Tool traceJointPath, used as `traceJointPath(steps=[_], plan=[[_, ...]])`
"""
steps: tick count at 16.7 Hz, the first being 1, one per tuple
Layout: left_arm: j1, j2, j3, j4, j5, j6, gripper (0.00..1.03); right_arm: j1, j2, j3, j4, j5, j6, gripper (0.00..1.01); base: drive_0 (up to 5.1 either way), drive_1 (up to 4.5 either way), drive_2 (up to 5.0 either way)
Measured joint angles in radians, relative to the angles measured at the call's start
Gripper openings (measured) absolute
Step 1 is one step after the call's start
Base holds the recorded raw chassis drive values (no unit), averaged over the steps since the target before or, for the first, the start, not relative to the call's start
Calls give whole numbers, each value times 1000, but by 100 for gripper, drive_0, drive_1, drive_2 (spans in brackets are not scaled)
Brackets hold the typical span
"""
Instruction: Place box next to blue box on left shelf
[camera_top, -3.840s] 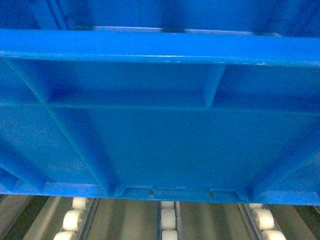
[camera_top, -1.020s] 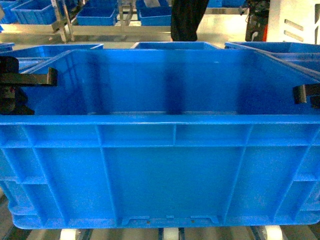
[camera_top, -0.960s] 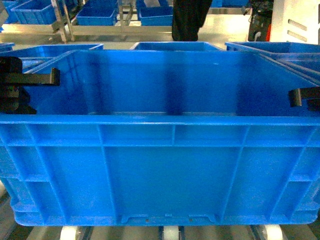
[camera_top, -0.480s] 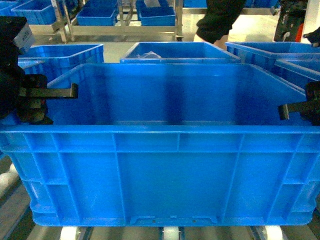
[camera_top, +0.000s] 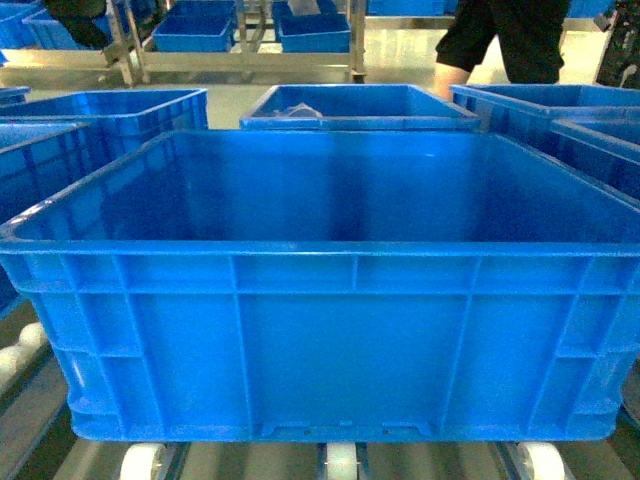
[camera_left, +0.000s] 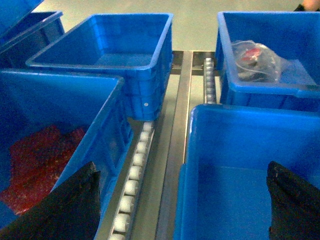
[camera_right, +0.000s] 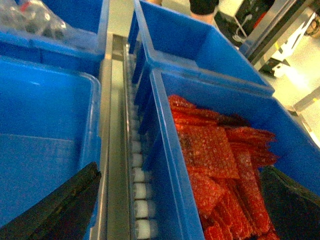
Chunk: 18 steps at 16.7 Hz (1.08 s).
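Observation:
The box, a large empty bright blue crate, rests on the white rollers of the left shelf and fills the middle of the head view. The grippers show only in part at the top of that view. In the left wrist view my left gripper is open and empty, its dark fingers wide apart above the box's left rim and the roller rail. A blue box holding red material stands just left of that rail. My right gripper is also open and empty, above the box's right rim.
A blue crate full of red bubble bags stands to the box's right across a roller rail. Further crates sit behind, one holding a clear bag. A person stands on the floor beyond the shelf.
The box has come down from in front of the camera onto the rollers. Both grippers have let go of its side rims and risen to the top edge of the head view.

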Motion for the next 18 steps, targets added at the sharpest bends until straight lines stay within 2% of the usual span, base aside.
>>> traceJointPath(steps=[3, 5, 6, 7, 8, 9, 10, 11, 13, 14, 15, 17, 18], plan=[[-11, -11, 1, -2, -4, 19, 98, 11, -28, -1, 11, 9, 4, 98, 0, 0, 0], [-14, -23, 0, 19, -31, 58, 98, 16, -35, -8, 24, 26, 11, 98, 0, 0, 0], [-11, -24, 0, 19, -34, 64, 98, 13, -35, -18, 54, 14, 18, 97, 0, 0, 0], [-1, -26, -36, 140, 11, 69, 94, -18, -51, -116, 293, -138, 93, 86, 0, 0, 0], [23, -73, -163, 359, 135, 69, 82, -32, -105, -243, 439, -246, 156, 73, 0, 0, 0], [42, -144, -305, 503, 197, 69, 69, -46, -156, -343, 531, -278, 185, 60, 0, 0, 0], [60, -198, -407, 601, 220, 69, 56, -58, -202, -414, 577, -292, 204, 47, 0, 0, 0], [76, -244, -492, 650, 235, 69, 43, -65, -246, -482, 598, -306, 211, 34, 0, 0, 0], [102, -323, -653, 691, 262, 69, 16, -84, -325, -608, 619, -325, 214, 6, 0, 0, 0], [112, -364, -708, 708, 274, 69, 3, -97, -365, -651, 621, -336, 215, 2, 0, 0, 0], [122, -414, -760, 717, 286, 70, 1, -145, -415, -695, 622, -388, 215, 2, 0, 0, 0], [156, -487, -840, 715, 321, 71, 1, -158, -495, -763, 605, -391, 218, 2, 0, 0, 0], [200, -534, -882, 707, 362, 72, 1, -157, -538, -792, 590, -394, 218, 2, 0, 0, 0]])
